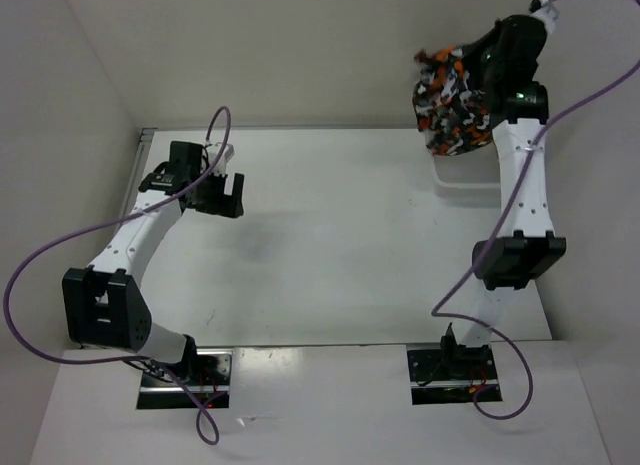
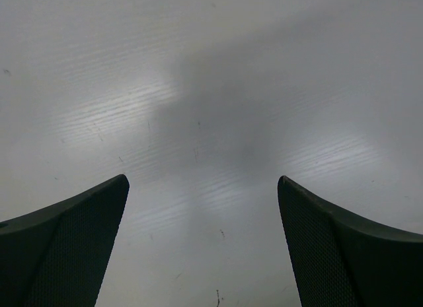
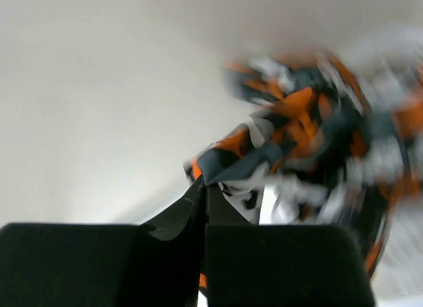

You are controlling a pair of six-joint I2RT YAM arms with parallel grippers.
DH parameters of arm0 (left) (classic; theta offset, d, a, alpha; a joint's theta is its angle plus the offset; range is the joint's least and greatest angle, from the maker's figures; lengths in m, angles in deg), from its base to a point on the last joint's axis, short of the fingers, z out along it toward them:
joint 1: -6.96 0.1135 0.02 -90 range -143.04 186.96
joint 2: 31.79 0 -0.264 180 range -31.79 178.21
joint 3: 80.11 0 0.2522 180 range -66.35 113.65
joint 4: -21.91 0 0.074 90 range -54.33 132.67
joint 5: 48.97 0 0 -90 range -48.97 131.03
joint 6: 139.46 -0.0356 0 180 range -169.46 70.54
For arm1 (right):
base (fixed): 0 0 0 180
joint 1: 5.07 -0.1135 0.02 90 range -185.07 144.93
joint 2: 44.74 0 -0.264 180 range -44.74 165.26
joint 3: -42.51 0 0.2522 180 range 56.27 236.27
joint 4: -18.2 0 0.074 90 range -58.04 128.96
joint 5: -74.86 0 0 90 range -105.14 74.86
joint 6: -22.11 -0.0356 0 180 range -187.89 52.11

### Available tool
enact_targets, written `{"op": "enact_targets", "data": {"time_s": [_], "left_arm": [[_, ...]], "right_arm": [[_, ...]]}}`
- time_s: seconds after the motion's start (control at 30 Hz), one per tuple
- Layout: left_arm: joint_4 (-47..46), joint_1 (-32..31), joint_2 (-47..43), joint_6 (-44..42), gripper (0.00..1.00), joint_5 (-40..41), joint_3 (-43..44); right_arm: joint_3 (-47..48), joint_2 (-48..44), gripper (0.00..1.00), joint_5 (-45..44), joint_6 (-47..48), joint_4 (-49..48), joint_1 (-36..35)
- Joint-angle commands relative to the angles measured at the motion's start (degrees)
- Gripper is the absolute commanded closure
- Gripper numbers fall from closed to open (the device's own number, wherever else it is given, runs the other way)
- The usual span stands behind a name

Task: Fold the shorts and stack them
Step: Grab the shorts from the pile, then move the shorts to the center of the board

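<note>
Just below the right gripper (image 3: 203, 188), a white basket (image 1: 468, 185), only its near rim showing from under the cloth. Behind and to the right of that gripper, pale walls. Under the left gripper (image 2: 202, 180), white tabletop (image 1: 330, 245), faintly streaked and shadowed in the wrist view. Between the two grippers, a wide stretch of tabletop. Trailing from each arm, a purple cable (image 1: 213, 125) looping out to the side. Counted: two arms, two grippers, two cables, one basket, one bundle of shorts (image 1: 452, 100); whether one pair or several in that bundle, cannot tell. Grips a fold of the shorts with the right gripper, jaws pressed together on orange, black and white fabric, the rest bunched ahead of the fingertips and off to their right, blurred in the wrist view. Holds the bundle raised over the basket, its lower edge down at the rim; whether any cloth lies inside, cannot tell. Hovers released with the left gripper, both fingers (image 2: 66, 247) spread wide, tabletop showing between them, well apart from shorts and basket.
</note>
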Motion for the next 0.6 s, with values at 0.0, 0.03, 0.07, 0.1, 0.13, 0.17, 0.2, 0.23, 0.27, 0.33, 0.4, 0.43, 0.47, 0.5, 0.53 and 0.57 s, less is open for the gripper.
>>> {"op": "enact_targets", "data": {"time_s": [0.0, 0.03, 0.07, 0.1, 0.13, 0.17, 0.2, 0.23, 0.27, 0.33, 0.4, 0.43, 0.47, 0.5, 0.53, 0.57], "left_arm": [[-0.79, 0.80, -4.72, -0.19, 0.00, -3.53, 5.36], [-0.79, 1.32, -4.73, -0.19, 0.00, -4.75, 5.97], [-0.01, 2.80, -6.29, -0.19, 0.00, -6.06, 7.72], [0.69, 2.82, -6.31, -0.19, 0.00, -6.08, 9.13], [1.40, 3.34, -6.31, -0.19, 0.00, -7.12, 10.53], [2.01, 4.30, -6.31, -0.19, 0.00, -9.39, 11.94], [2.02, 4.83, -6.92, -0.19, 0.00, -10.29, 13.00], [2.02, 5.45, -7.53, -0.19, 0.00, -10.91, 14.31], [1.24, 7.02, -9.19, -0.19, 0.00, -12.04, 14.33], [0.18, 9.22, -11.31, -0.19, 0.00, -12.75, 14.86], [-0.62, 12.13, -14.30, -0.19, 0.00, -12.76, 15.38], [-0.62, 12.13, -14.31, -0.19, 0.00, -11.37, 16.08], [0.43, 12.13, -14.83, -0.19, 0.00, -10.48, 16.61], [0.44, 12.13, -14.84, -0.19, 0.00, -10.47, 16.09], [0.44, 12.13, -14.84, -0.19, 0.00, -11.08, 16.09], [0.44, 12.13, -14.84, -0.19, 0.00, -11.70, 15.13]], "right_arm": [[11.60, -11.12, 0.99, 11.00, 3.92, -0.77, -2.59], [13.27, -11.73, 0.99, 12.68, 5.22, 0.10, -4.41], [17.38, -11.74, 0.99, 16.96, 6.97, 2.98, -6.52], [17.42, -11.74, 0.97, 19.96, 7.69, 3.01, -7.59], [18.03, -11.74, 0.97, 22.68, 8.39, 3.80, -8.81], [17.34, -12.26, 0.96, 25.41, 9.01, 4.50, -10.13], [15.94, -12.88, 0.95, 28.05, 9.62, 5.12, -11.89], [13.05, -13.75, 0.94, 28.07, 10.32, 5.12, -15.99], [3.37, -15.07, 0.94, 28.07, 10.33, 3.21, -17.95], [-16.20, -19.36, 0.87, 28.07, 6.22, -6.35, -21.12], [-26.05, -19.39, 0.71, 30.35, 2.35, -13.94, -21.13], [-28.00, -18.17, 0.58, 29.49, 0.77, -13.43, -21.13], [-28.80, -14.15, 0.36, 28.87, 0.75, -12.81, -21.13], [-27.85, -11.50, 0.26, 27.65, 0.75, -8.11, -21.13], [-25.93, -8.78, 0.26, 26.07, 1.45, -4.76, -21.13], [-22.34, -6.58, 0.25, 24.57, 2.24, -2.20, -21.13]]}}
